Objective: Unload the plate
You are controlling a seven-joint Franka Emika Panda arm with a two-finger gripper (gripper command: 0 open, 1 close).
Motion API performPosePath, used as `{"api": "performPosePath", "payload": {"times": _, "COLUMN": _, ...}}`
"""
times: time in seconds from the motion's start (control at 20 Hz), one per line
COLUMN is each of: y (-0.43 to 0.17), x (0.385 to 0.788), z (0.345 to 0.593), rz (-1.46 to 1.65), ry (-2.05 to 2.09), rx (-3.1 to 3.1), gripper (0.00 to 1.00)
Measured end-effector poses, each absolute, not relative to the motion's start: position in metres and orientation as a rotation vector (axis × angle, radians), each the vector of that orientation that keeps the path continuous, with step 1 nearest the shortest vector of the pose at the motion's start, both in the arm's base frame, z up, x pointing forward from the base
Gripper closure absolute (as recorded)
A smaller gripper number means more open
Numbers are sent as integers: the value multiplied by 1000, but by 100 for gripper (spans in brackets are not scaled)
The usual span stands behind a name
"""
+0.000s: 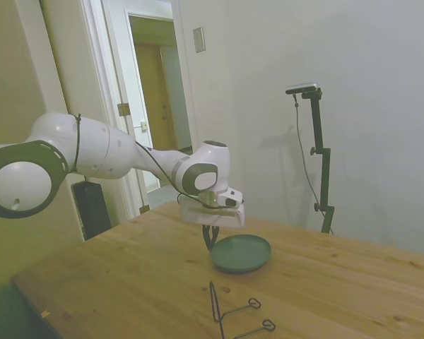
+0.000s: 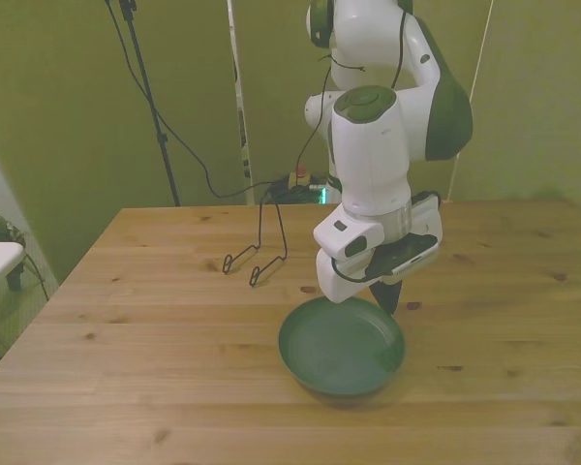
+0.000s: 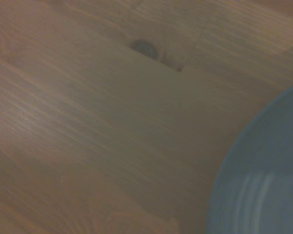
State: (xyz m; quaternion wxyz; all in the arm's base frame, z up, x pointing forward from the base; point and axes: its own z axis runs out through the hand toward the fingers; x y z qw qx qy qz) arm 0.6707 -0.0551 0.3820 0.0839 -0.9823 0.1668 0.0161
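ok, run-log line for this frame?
plate: on table, off wire rack | gripper: at plate's rim, jaw state unclear | rack: holds nothing

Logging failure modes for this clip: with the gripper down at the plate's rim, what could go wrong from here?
The gripper sits at the far rim of the green plate, which lies flat on the wooden table; a loose hold could drop it. The wire rack stands nearby; a swing that way might snag it.
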Motion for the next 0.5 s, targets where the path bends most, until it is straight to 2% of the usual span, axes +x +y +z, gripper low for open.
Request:
{"api": "performPosePath", "payload": {"times": 0.25, "y": -55, "x": 668, "z": 404, "rz": 3, "ry": 493, "rx": -2929, "gripper": 0}}
{"api": "performPosePath", "payload": {"times": 0.35, "y": -55, "x": 664, "z": 423, "rz": -26, "ry": 489, "rx": -2925, "gripper": 0}}
{"api": "performPosePath", "payload": {"times": 0.5, "y": -51, "x": 646, "z": 464, "rz": 1, "ry": 474, "rx": -2917, "gripper": 0}}
